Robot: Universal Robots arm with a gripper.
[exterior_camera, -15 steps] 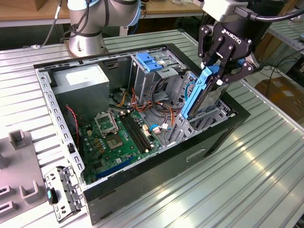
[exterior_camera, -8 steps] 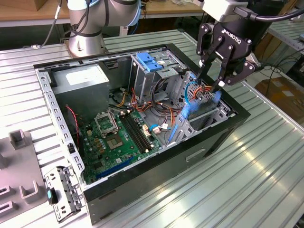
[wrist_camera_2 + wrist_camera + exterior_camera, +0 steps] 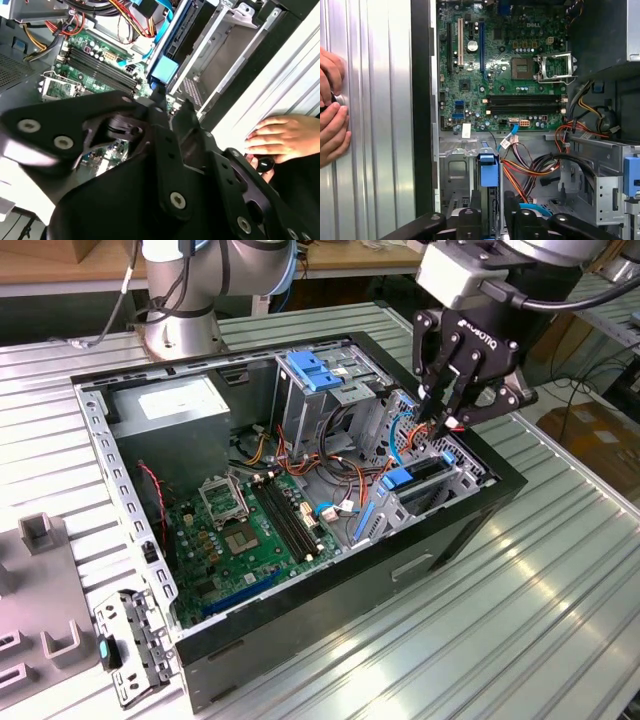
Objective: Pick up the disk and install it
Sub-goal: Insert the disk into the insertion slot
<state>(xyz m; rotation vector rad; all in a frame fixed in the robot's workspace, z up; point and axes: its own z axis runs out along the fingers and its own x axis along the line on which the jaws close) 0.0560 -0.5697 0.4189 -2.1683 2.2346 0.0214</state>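
Note:
The disk (image 3: 415, 478) stands on edge in the drive bay at the exterior view's right end of the open computer case (image 3: 330, 600). Its blue rail tab (image 3: 488, 172) points toward the motherboard, and I also see the disk (image 3: 162, 70) in the second wrist view. My gripper (image 3: 437, 420) hangs just above that bay. It is open by a narrow gap about as wide as the disk is thick. In both wrist views the black fingers (image 3: 470, 217) (image 3: 187, 115) line up either side of the disk's edge, and nothing is clamped between them.
Orange, red and blue cables (image 3: 535, 170) run beside the bay. A metal cage with a blue top (image 3: 320, 370), a grey power supply (image 3: 175, 405) and the motherboard (image 3: 250, 530) fill the case. A person's hand (image 3: 332, 115) rests on the ribbed table beside the case. A loose bracket (image 3: 130, 645) lies on the table.

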